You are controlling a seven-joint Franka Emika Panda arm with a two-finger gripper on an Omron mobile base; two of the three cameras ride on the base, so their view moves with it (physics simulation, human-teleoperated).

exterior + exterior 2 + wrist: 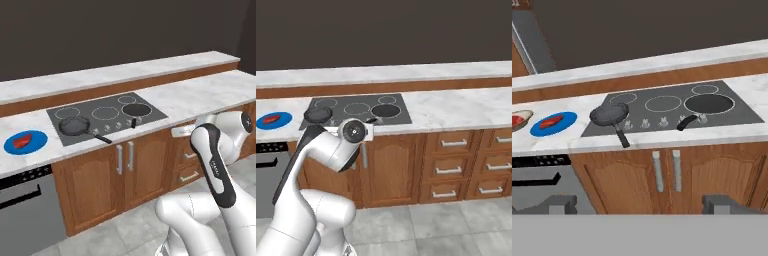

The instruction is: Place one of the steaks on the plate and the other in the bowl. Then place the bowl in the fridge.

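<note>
- Claw (640, 204) tips sit nearest the hand camera, spread wide with nothing between them, low before the cabinet doors (664, 172).
- One steak (22, 140) lies on the blue plate (39, 145) on the tabletop (200, 97), left of the frying pan (608, 115).
- Another steak (517, 120) rests in the bowl (525, 116), just left of the plate.

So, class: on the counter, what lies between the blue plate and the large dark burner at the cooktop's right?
In the hand view, the frying pan sits between the blue plate and the large dark burner, plus two ringed burners.
</note>
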